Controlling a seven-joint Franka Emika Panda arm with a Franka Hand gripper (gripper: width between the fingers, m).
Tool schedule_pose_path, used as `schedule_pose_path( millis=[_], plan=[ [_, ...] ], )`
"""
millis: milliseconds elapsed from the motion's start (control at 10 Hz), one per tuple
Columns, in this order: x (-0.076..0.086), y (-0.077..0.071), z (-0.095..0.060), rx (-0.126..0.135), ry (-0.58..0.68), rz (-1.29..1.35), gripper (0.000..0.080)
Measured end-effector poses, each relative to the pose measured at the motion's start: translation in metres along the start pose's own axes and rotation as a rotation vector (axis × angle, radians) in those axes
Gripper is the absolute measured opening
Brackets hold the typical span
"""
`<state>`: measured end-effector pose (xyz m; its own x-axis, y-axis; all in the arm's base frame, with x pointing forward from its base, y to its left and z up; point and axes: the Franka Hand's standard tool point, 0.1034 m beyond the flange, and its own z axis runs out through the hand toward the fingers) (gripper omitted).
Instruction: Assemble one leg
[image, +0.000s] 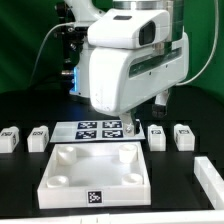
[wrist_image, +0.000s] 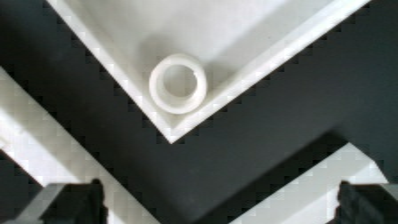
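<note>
Wrist view: saw gripper (wrist_image: 217, 205) spread wide, nothing btwn fingers (wrist_image: 71, 203), over plate (wrist_image: 267, 30) corner socket (wrist_image: 178, 82). Exterior view: noted 4 legs (image: 10, 138) (image: 38, 137) (image: 157, 135) (image: 183, 134), 2 each side of marker board (image: 100, 130).

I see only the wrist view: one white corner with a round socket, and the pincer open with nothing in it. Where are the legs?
Observer: All four sit in a row beyond the plate: the far-left leg, the inner-left leg, the inner-right leg and the far-right leg.
Operator: Is any socket filled?
Observer: No; the four sockets all look empty.
Operator: What lies between the two inner legs?
Observer: The marker board.
</note>
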<state>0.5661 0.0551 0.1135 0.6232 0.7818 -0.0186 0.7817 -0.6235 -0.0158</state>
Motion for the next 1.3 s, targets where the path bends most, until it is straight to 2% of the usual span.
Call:
schedule_pose_path(
  millis=[900,1000,1200,1300],
  plan=[
    [-0.001,0.000,0.000,0.000,-0.001,-0.033,0.0649],
    [-0.013,-0.006,0.003,-0.002,0.000,-0.123,0.0649],
    [-0.047,-0.022,0.008,0.003,-0.008,-0.351,0.0649],
    [-0.066,-0.028,0.017,0.004,-0.005,-0.486,0.0649]
  ],
)
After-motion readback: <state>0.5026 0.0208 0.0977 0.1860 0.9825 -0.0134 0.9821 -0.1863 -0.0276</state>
